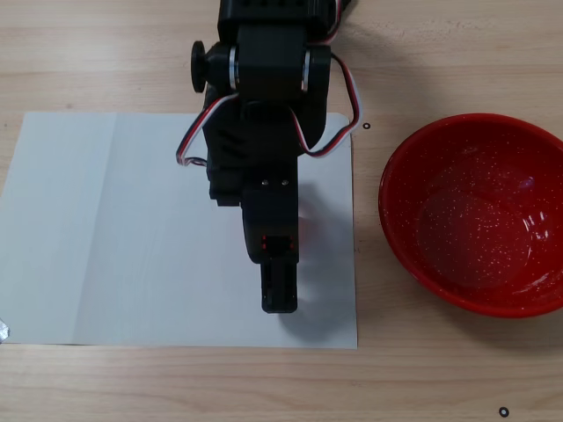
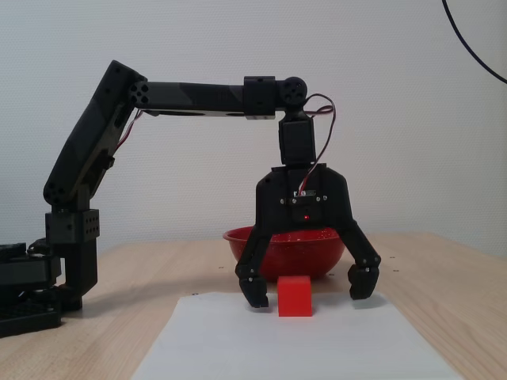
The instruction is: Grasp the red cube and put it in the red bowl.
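Jaws: spread wide, gripping nothing. In the side fixed view my gripper [image 2: 310, 292] hangs tips-down over the sheet of paper [image 2: 238, 348], one fingertip [image 2: 256, 296] just left of the red cube [image 2: 294, 295], the other well to the cube's right with open room between. Whether the left tip touches the cube I cannot tell.

Red cube: sits flat on the paper, between my fingers, nearer the left one in the side view. In the top fixed view my own body covers it; only a faint red tint shows beside my gripper [image 1: 278, 286].

Paper [image 1: 114, 229]: white sheet on the desk [image 1: 440, 53]. I stand over its right part in the top view, near the right edge and short of the bottom edge. The wide left part lies bare.

Red bowl [image 1: 413, 255]: on bare desk to the right of the paper in the top view, close to its right edge, apart from it, cut off by the frame's right side. In the side view the bowl [image 2: 242, 237] stands behind my gripper.

Arm [image 2: 190, 93]: reaches level from the base [image 2: 32, 297] at the left of the side view, then drops straight down. Strip of bare desk between paper edge and bowl rim.
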### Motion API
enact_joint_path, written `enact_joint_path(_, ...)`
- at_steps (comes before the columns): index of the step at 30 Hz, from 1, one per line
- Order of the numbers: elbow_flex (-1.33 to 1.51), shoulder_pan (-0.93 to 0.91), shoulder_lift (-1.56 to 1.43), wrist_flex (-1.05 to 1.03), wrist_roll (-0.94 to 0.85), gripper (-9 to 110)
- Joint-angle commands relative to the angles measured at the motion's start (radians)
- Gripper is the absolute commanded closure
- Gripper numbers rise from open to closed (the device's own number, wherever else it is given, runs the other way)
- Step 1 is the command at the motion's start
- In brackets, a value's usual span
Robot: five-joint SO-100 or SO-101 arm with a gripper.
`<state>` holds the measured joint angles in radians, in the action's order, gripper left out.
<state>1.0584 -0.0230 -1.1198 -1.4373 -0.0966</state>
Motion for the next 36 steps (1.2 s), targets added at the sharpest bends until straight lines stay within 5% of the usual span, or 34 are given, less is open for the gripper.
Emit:
enact_joint_path(1,-0.104,-0.006,-0.055,-0.014,-0.017,41)
enact_joint_path(9,-0.112,-0.005,-0.055,-0.015,-0.023,49)
enact_joint_path(22,-0.147,0.017,-0.064,-0.054,-0.031,98)
enact_joint_path(36,-0.368,0.005,-0.089,-0.239,-0.063,101)
